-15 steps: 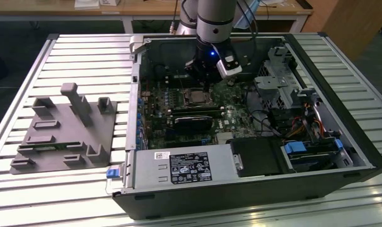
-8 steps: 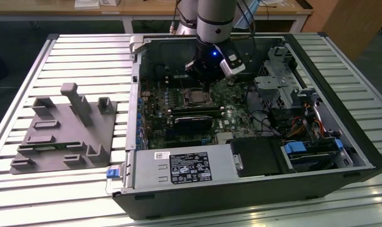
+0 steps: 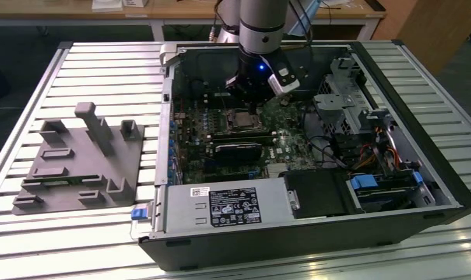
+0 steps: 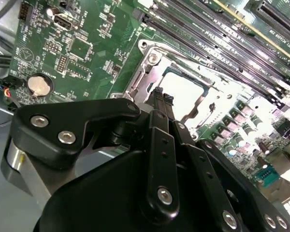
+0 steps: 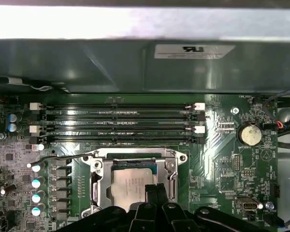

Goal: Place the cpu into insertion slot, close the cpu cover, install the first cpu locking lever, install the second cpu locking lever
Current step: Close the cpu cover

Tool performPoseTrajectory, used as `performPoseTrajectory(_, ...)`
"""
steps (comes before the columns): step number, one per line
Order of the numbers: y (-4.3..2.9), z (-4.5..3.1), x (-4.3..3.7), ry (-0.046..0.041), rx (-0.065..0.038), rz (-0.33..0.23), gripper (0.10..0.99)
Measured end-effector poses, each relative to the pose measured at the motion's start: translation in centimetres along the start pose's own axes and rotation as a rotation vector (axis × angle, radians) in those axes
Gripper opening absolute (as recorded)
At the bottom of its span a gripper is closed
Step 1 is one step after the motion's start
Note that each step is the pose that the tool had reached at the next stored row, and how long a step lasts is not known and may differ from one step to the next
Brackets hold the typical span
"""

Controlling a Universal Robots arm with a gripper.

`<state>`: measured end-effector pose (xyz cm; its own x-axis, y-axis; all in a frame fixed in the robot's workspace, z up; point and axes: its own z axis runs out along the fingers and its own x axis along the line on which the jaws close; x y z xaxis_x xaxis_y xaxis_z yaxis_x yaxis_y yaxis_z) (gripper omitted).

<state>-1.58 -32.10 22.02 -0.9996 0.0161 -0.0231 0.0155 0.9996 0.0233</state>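
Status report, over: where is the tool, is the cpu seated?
Tool shut, tips low over the cpu. Cpu in the insertion slot, cpu cover down over it. Nothing blocking.

Exterior view: high, off-arm, angled down on whole case (image 3: 298, 245) and table (image 3: 103, 76). Both wrist views: close over board (image 5: 222, 164) (image 4: 87, 29), shared with exterior view's centre.

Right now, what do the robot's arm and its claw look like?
The arm is a silver-grey tube ending in a black wrist with a small blue light. The claw is black, built from jointed bars held by silver screws.
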Motion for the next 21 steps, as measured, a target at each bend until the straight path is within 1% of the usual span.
performPoseTrajectory(3,-0.07,0.09,0.59,-0.0046,0.000,0.000,0.106)
performPoseTrajectory(8,-0.14,0.30,1.78,-0.0075,0.000,0.000,0.106)
performPoseTrajectory(10,-0.17,0.49,2.11,-0.0097,0.000,0.000,0.106)
performPoseTrajectory(14,-0.22,0.64,2.87,-0.0114,0.000,0.000,0.106)
performPoseTrajectory(21,-0.26,0.86,3.97,-0.0122,0.000,0.000,0.106)
